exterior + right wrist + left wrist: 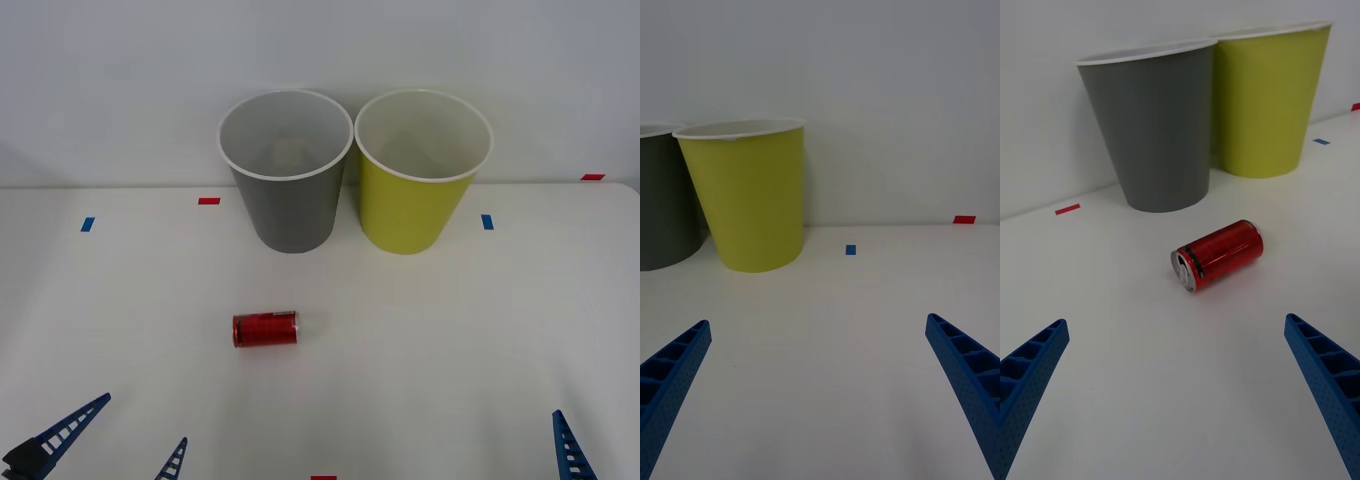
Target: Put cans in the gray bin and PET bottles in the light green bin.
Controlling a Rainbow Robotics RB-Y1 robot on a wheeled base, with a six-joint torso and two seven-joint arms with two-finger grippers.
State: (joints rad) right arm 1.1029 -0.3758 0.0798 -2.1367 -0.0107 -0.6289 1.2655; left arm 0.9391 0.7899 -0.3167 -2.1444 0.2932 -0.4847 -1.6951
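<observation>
A small red can [266,328] lies on its side on the white table, in front of the gray bin [290,210]. The light green bin [410,210] stands upright just right of the gray one, and both show pale insides. My left gripper [120,445] is open near the table's front left, with the can [1219,253] lying ahead of it and a silver end turned toward it. My right gripper [820,375] is open at the front right, facing the light green bin [749,202]. PET bottles are out of view.
Small red tape marks [208,201] and blue tape marks [487,221] dot the white table [450,340]. A white wall rises right behind the bins. Open tabletop lies between the can and both grippers.
</observation>
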